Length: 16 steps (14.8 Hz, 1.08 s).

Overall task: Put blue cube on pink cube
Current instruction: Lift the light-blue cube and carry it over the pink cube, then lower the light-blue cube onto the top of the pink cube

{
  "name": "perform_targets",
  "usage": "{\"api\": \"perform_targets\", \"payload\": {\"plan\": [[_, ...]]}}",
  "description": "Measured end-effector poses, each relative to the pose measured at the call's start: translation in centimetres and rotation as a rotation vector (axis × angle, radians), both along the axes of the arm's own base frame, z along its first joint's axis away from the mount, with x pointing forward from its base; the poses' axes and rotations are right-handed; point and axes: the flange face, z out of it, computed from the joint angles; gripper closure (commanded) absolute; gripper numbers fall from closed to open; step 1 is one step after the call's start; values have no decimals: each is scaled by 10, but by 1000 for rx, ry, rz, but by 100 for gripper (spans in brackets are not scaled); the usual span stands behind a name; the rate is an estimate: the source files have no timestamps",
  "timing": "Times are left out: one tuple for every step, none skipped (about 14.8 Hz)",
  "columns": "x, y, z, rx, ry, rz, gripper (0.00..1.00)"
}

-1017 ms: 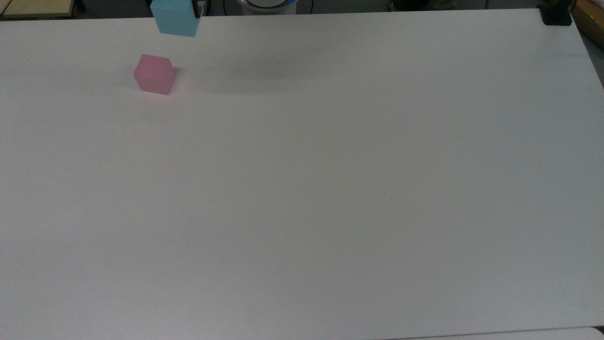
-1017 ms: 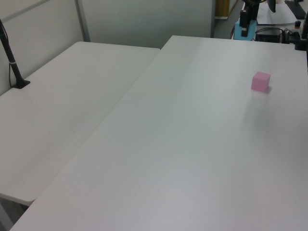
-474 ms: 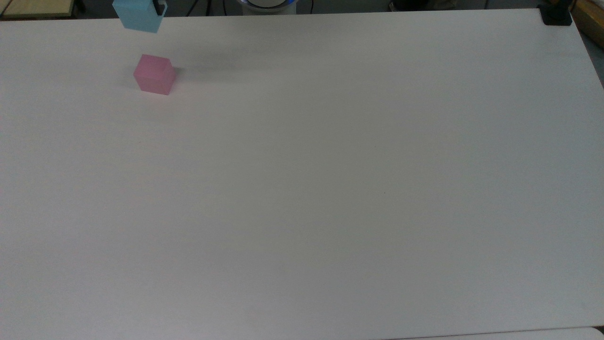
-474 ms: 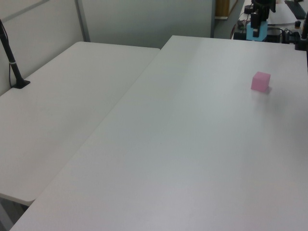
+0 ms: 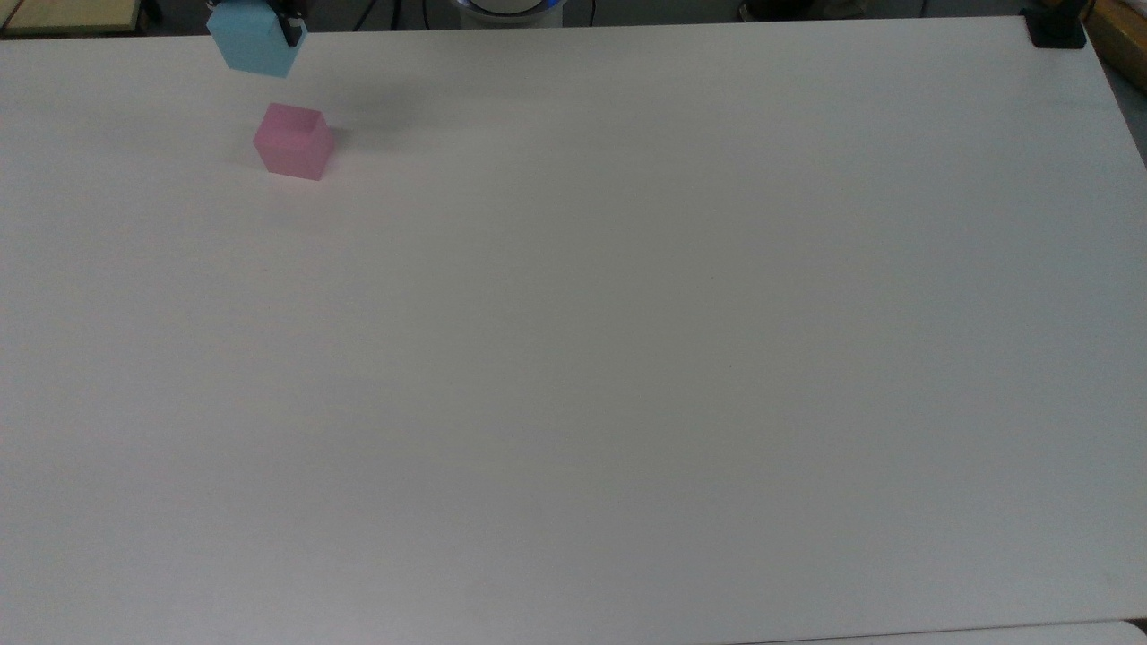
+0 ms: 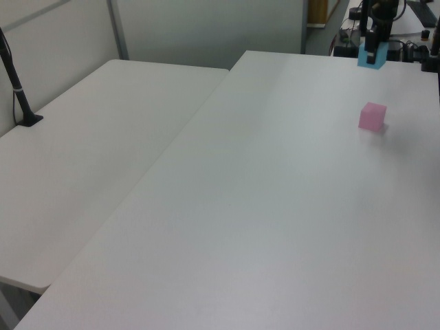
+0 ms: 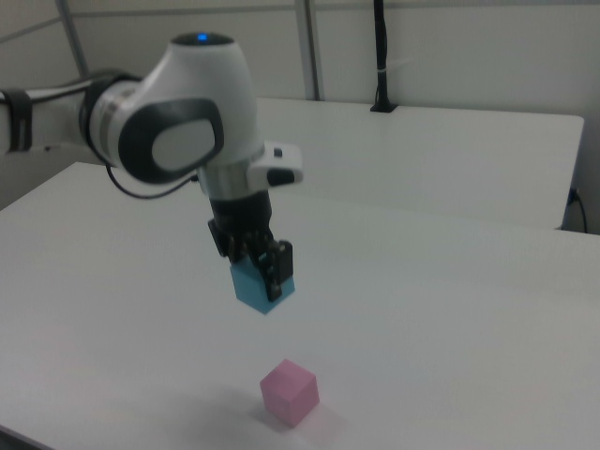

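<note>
Carrying the blue cube point(image 7: 263, 285) in the air, our gripper point(image 7: 265, 274) has its fingers clamped on the cube's sides, and in the right view the load hangs well above the white table point(image 7: 450, 309) and above the pink cube point(image 7: 290, 391), offset a little to the right view's left. In the top view the blue cube point(image 5: 254, 42) sits near the table's far edge, beyond the pink cube point(image 5: 294, 141), which rests alone on the bare tabletop. We judge the step in hand to be lining up before the descent: we should bring the blue cube squarely over the pink one, turn it so the faces match, then lower slowly and let go only once it rests flat, since an off-centre release could tip it or nudge the pink cube. We see no containers on the table, so nothing is held in any.
</note>
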Motion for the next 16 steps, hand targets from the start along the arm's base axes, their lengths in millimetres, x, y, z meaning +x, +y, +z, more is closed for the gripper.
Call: {"api": "perform_targets", "payload": {"plan": [[-4, -3, -9, -1, -12, -7, 80], [-8, -7, -21, -3, -23, -15, 80], [-12, -11, -31, -6, -37, -23, 80], [-14, -14, -41, -11, -52, -30, 80], [-16, -16, -52, -18, -64, -34, 80], [-19, -18, -63, -28, -68, -33, 80], [-22, -17, -73, -34, -68, -30, 80], [-23, -16, -80, -35, -62, -28, 80], [-23, -16, -87, -34, -53, -26, 80], [-23, -15, -93, -33, -43, -25, 80], [-21, -15, -98, -33, -32, -23, 80], [-20, -14, -103, -33, -23, -22, 80], [-19, -14, -107, -34, -17, -21, 79], [-17, -14, -110, -37, -18, -20, 79], [-15, -15, -113, -41, -22, -20, 79], [-13, -15, -115, -44, -26, -19, 79]]}}
